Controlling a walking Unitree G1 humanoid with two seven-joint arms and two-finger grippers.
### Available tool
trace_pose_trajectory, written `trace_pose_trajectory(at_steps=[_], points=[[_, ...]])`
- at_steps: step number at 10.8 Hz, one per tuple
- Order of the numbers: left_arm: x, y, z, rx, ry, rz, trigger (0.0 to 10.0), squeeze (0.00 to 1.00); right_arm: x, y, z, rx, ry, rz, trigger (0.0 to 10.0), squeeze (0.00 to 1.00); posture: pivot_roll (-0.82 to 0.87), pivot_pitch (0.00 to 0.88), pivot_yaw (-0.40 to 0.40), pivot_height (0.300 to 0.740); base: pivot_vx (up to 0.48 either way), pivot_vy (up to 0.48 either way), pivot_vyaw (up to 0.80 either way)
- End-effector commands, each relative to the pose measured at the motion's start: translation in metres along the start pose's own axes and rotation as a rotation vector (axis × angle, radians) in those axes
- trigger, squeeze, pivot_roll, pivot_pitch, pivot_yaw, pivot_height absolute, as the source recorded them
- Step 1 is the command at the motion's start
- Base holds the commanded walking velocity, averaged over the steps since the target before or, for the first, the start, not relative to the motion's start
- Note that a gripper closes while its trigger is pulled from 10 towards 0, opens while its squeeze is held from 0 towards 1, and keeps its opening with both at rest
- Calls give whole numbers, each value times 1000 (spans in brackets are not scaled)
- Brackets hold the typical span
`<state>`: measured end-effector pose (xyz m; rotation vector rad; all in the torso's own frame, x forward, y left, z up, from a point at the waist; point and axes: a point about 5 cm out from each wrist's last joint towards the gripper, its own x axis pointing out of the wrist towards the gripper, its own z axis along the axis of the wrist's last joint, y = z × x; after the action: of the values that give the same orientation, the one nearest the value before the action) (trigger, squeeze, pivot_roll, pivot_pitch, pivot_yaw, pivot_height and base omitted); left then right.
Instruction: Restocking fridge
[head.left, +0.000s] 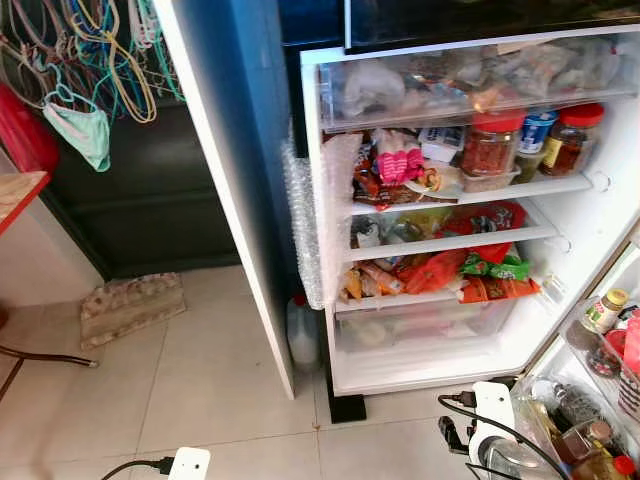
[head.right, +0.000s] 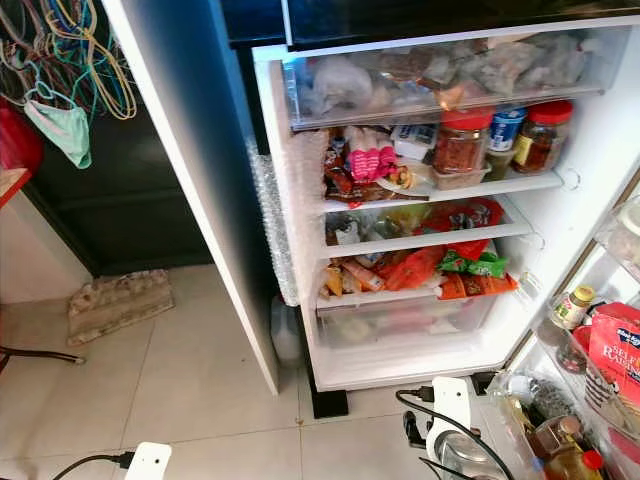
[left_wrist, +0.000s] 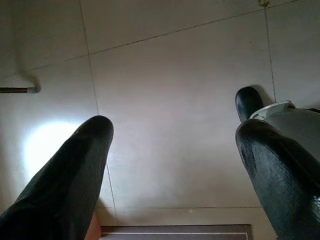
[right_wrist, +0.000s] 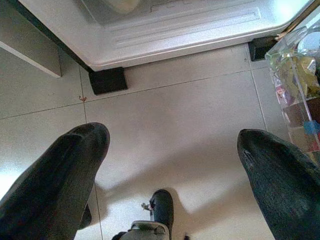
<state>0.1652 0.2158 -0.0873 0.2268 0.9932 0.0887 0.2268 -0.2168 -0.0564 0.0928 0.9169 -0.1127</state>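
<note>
Standing open in front of the robot, the fridge (head.left: 470, 210) shows its packed shelves: a clear drawer (head.left: 470, 85) of bagged food at the top, then a shelf with a red-lidded jar (head.left: 490, 145), a blue-lidded tub (head.left: 536, 130) and a second red-lidded jar (head.left: 570, 140) side by side, with a pink packet (head.left: 398, 165) to their left. Below that, two more shelves hold red, orange and green snack packets (head.left: 470, 270), and a clear crisper drawer (head.left: 420, 325) sits at the bottom. The door (head.left: 225, 170) swings out to the right, and the door rack (head.left: 590, 390) on the right carries bottles and a small jar (head.left: 606, 308). A plastic jug (head.left: 301, 335) stands on the tiled floor (head.left: 200, 390) just beside the fridge's left corner, a folded cloth (head.left: 130, 305) lies further left near the wall, and the robot's white right gripper (head.left: 490, 405) with a black cable hangs above the floor near the door rack. Both arms hang low over the tiles: the left tool (left_wrist: 170, 165) is released, its black fingers (left_wrist: 70, 175) spread wide above bare floor, and the right tool (right_wrist: 170, 170) is likewise released, pointing down at the floor just in front of the fridge's base.
</note>
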Motion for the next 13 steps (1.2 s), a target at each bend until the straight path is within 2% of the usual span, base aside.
trace_pose_trajectory(at_steps=[1,2,8,11,13], points=[[0,6,0,3,7,11,10000,0,1,3,4,17,-5,3,10000,0,-157,0,86,740,0,0,-800],[1,6,2,2,3,10,10000,0,1,3,5,2,-3,8,10000,0,-154,0,85,740,0,0,-769],[1,5,3,-4,1,8,10000,0,1,3,5,8,0,5,10000,0,-150,0,85,740,0,281,0],[1,6,3,-2,1,8,10000,0,1,4,5,-5,6,14,10000,0,-151,0,88,740,0,287,-638],[1,6,3,1,3,9,10000,0,1,4,5,-6,4,8,10000,0,-152,0,92,740,0,287,0]])
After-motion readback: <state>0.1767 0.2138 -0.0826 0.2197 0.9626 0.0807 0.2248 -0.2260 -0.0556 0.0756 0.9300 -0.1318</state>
